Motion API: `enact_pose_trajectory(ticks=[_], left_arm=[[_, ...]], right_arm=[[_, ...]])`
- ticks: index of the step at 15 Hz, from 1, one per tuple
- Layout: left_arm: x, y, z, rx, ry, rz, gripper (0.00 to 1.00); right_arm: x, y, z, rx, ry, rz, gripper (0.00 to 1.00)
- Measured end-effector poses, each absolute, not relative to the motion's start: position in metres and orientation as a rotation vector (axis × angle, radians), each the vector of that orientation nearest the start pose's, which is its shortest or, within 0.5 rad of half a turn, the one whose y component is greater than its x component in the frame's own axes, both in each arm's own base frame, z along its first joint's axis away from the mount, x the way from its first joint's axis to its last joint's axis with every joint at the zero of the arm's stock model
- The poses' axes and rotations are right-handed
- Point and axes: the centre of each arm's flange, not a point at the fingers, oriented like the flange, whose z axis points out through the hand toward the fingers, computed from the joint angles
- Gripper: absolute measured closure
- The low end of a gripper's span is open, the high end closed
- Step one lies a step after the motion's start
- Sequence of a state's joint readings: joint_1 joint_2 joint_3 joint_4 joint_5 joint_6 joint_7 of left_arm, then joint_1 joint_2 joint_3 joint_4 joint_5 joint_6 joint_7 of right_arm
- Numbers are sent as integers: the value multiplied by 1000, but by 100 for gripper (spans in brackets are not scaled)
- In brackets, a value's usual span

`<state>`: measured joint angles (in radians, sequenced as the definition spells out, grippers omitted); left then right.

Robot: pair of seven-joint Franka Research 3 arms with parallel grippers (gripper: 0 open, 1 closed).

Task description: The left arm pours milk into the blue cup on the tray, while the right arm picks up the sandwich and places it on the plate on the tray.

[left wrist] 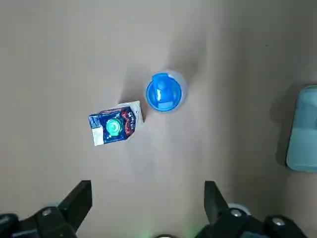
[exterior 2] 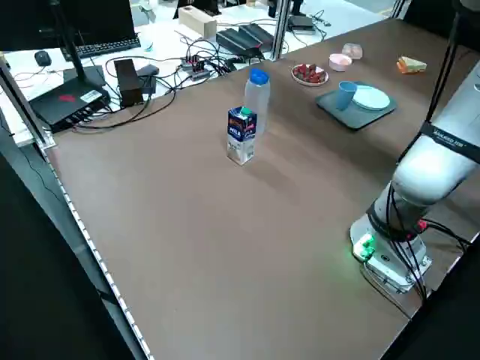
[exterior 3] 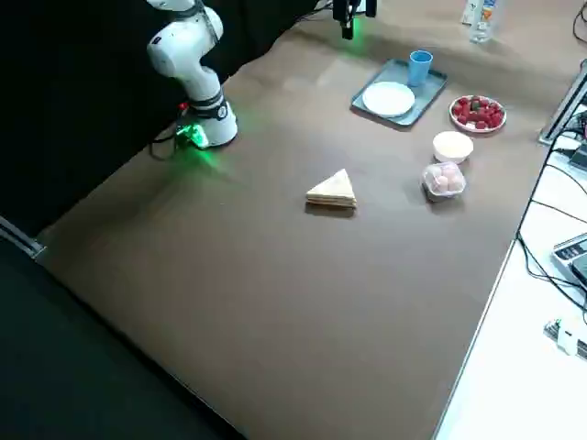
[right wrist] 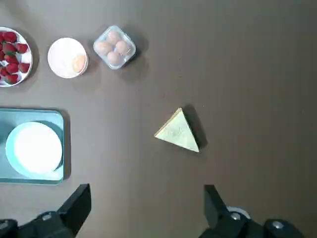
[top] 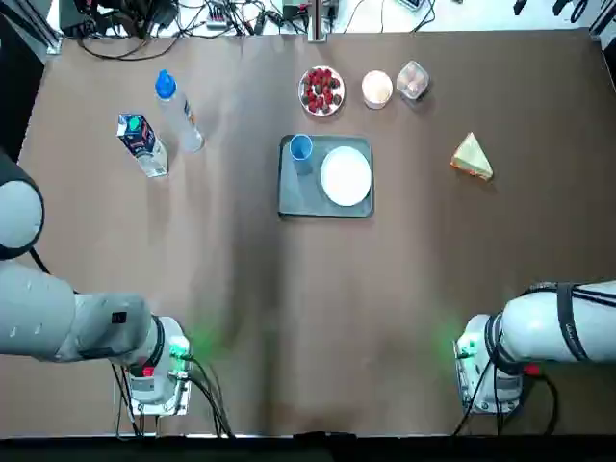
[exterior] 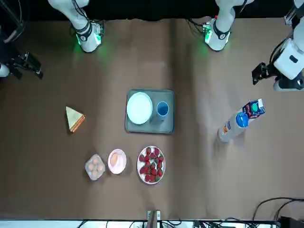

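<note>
In the upper left of the top view, the small dark blue and white milk carton with a teal top [top: 142, 144] stood upright on the brown table [top: 241, 279]. Just beside it stood a clear bottle with a blue cap [top: 181, 115]. The flat grey-blue tray [top: 298, 200] lay near the middle of that view. On it, the small light-blue round cup [top: 301, 148] stood at the upper left, and the plain white round plate [top: 346, 176] sat to the right. The pale, three-sided sandwich wedge [top: 472, 158] lay on the table at the right of the top view, well apart from the plate. The left arm's black gripper [left wrist: 147, 188] was up at the right of the front view, with its two fingers wide apart and nothing between them. The right arm's black gripper [right wrist: 147, 190] was at the upper left of the front view, and its fingers were wide apart too, holding nothing. At the top middle of the top view were a white plate of red berries [top: 321, 91], a small white round bowl [top: 377, 89] and a clear plastic box with round, pale things inside [top: 413, 81].
</note>
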<state>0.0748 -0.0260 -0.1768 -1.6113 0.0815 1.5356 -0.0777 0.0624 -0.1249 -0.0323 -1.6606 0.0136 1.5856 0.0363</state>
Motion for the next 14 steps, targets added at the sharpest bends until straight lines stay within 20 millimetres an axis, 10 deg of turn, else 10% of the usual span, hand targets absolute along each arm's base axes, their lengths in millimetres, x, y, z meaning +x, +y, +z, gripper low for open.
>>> enact_pose_trajectory(ticks=[14], left_arm=[[559,-47,581,-3072,31,158,0]], right_arm=[[516,17,650,-3122,-2,-75,0]])
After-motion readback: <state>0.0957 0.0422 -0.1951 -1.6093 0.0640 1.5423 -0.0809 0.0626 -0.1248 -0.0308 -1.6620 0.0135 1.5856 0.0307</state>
